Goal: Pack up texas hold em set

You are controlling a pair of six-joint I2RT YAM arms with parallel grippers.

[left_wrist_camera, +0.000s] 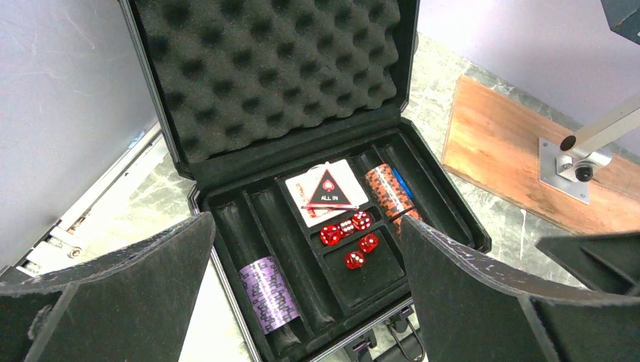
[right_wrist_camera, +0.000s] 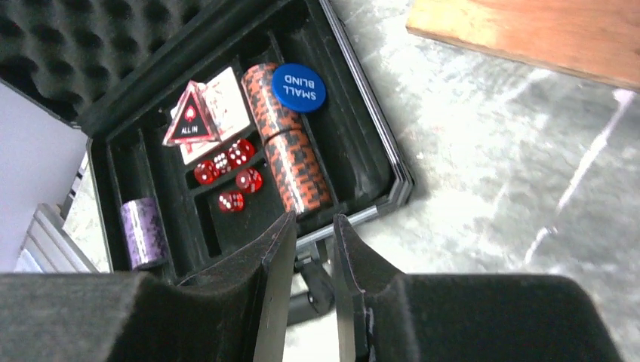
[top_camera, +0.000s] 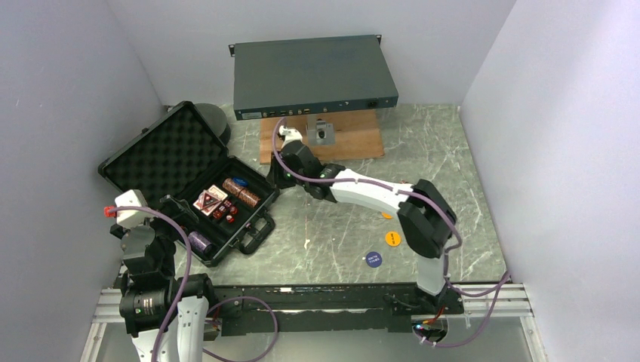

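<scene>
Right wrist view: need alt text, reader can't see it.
An open black foam-lined case holds an orange chip roll with a blue SMALL BLIND disc at its far end, a card deck, five red dice and a purple chip roll. The right pincer hangs in the foreground, slightly open, empty.

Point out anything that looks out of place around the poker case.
Two pieces lie loose on the table, outside the open case: an orange disc and a blue disc. Inside, the small-blind disc rests on top of the chip roll, not in a slot of its own.
</scene>
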